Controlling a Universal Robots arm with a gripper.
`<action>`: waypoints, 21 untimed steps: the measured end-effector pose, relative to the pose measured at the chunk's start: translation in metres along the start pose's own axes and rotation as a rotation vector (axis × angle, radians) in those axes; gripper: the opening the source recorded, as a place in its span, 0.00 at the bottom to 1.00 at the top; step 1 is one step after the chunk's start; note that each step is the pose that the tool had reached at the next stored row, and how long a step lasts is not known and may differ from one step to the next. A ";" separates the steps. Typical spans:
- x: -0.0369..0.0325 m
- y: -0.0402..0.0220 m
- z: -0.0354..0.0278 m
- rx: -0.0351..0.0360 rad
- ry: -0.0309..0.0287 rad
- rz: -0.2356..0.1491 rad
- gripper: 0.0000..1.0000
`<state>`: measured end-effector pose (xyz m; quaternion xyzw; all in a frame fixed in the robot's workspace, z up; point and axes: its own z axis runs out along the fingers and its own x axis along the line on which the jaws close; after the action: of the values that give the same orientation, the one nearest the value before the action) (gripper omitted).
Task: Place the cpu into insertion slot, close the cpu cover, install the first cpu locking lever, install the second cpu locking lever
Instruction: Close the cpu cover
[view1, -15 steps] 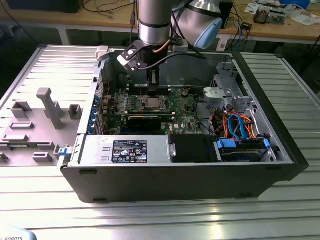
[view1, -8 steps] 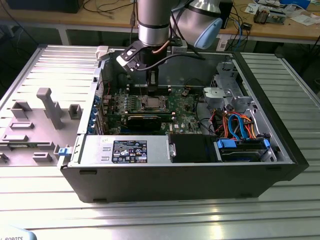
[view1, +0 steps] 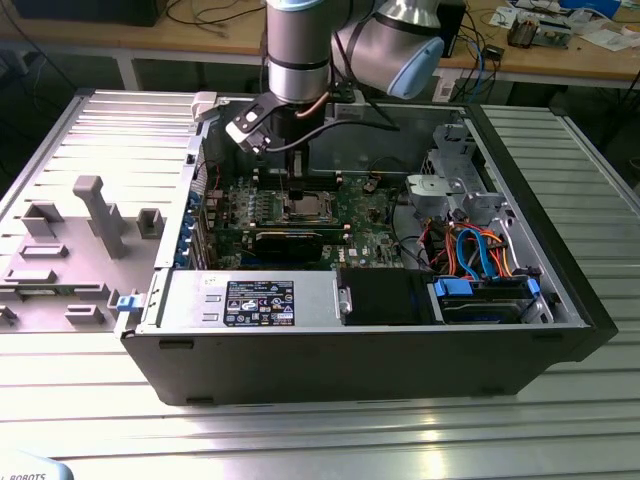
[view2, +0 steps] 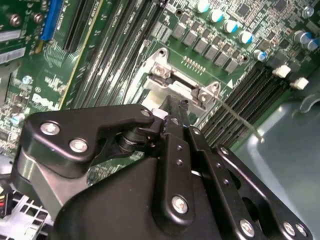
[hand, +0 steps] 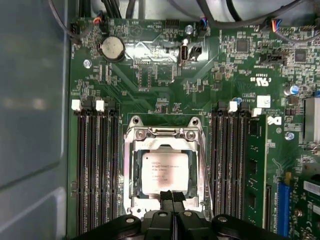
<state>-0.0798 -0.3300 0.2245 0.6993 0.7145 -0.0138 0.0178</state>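
Cpu (hand: 165, 171) seated in insertion slot (hand: 136, 172). Cpu cover (hand: 165, 141) appears down over slot, framing chip. Gripper (hand: 172, 194) at slot's edge, fingers pressed together, empty. Locking lever (view2: 240, 119) beside slot looks unlatched; both levers judged outstanding.

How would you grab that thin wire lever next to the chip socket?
I'd take the locking lever near its bent free end, coming down from above with a finger on each side: it is a thin straight wire, and that end stands out past the memory slots.
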 end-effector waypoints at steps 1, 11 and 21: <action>0.0000 -0.0006 0.0006 0.0000 0.0001 0.000 0.11; 0.0002 -0.0022 0.0020 -0.0001 0.0001 0.000 0.11; 0.0006 -0.0040 0.0123 0.0001 0.0005 0.000 0.11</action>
<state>-0.0838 -0.3300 0.2122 0.6992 0.7146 -0.0137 0.0176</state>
